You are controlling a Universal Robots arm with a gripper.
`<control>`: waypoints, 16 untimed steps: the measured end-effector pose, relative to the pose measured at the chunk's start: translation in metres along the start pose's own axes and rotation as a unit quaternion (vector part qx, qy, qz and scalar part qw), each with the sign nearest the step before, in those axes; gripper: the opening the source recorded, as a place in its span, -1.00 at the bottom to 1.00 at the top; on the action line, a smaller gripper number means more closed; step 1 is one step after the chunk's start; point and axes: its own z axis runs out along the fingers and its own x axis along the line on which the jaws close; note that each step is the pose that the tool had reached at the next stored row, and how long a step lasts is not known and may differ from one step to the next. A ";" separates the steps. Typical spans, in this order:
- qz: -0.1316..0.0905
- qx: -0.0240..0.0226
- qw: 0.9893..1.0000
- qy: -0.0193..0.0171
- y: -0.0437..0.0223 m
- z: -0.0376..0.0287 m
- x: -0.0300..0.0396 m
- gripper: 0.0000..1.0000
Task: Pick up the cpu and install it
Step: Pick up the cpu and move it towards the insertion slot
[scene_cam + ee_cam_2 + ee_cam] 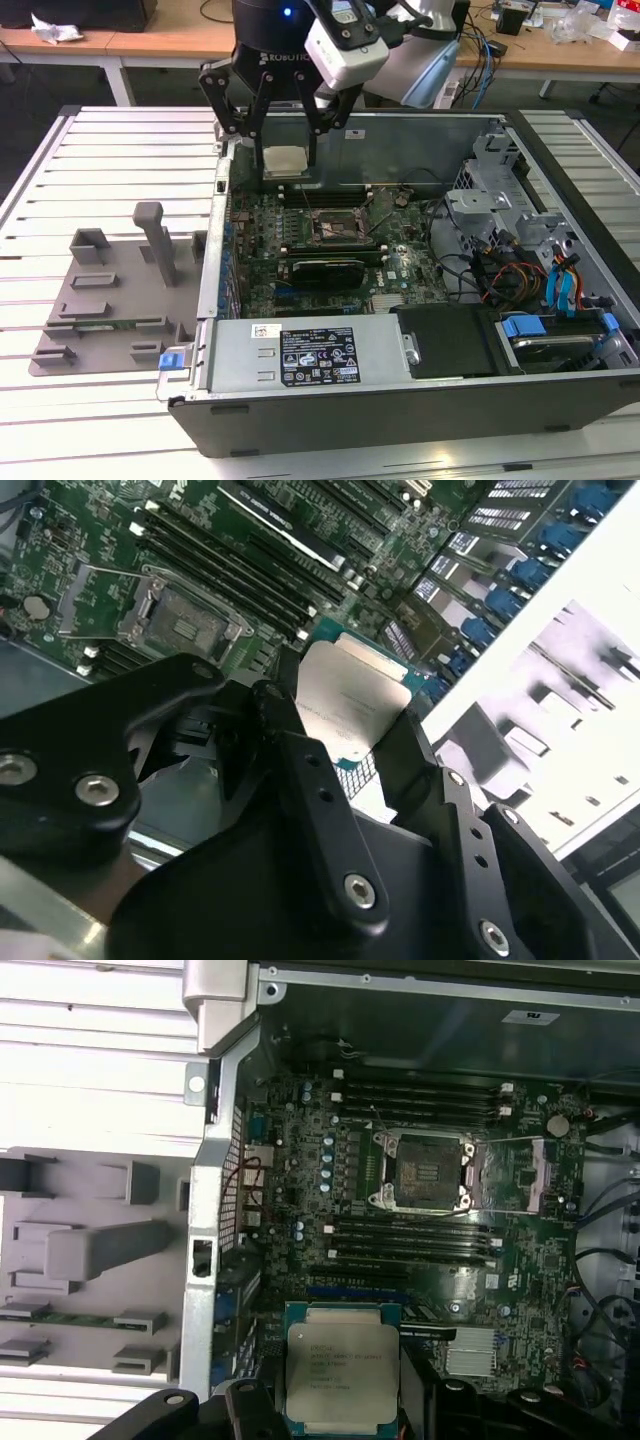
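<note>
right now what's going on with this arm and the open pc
The arm's gripper is shut on the cpu, holding it above the motherboard inside the open computer case. The cpu socket sits empty, so the chip is picked up but not yet installed.

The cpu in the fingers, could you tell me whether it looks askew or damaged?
Nothing stands out: the cpu sits level and square between the fingers, its metal top looking undamaged, not yet at the socket.
</note>
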 end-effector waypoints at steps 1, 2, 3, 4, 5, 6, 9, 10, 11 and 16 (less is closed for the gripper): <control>0.000 0.000 1.000 0.000 -0.0001 0.0000 -0.0011 0.09; 0.000 0.000 1.000 0.000 -0.0002 0.0001 -0.0026 0.09; 0.000 0.000 1.000 0.000 -0.0004 0.0000 -0.0053 0.09; 0.000 0.000 1.000 0.000 -0.0006 0.0001 -0.0080 0.09; 0.000 0.000 1.000 0.000 -0.0007 0.0001 -0.0094 0.09; 0.000 0.000 1.000 0.000 -0.0009 0.0001 -0.0121 0.09; 0.000 0.000 1.000 0.000 -0.0012 0.0001 -0.0166 0.09; 0.000 0.000 1.000 0.000 -0.0013 0.0001 -0.0178 0.09; 0.000 0.000 1.000 0.000 -0.0014 0.0001 -0.0186 0.09; 0.000 0.000 1.000 0.000 -0.0019 0.0001 -0.0265 0.09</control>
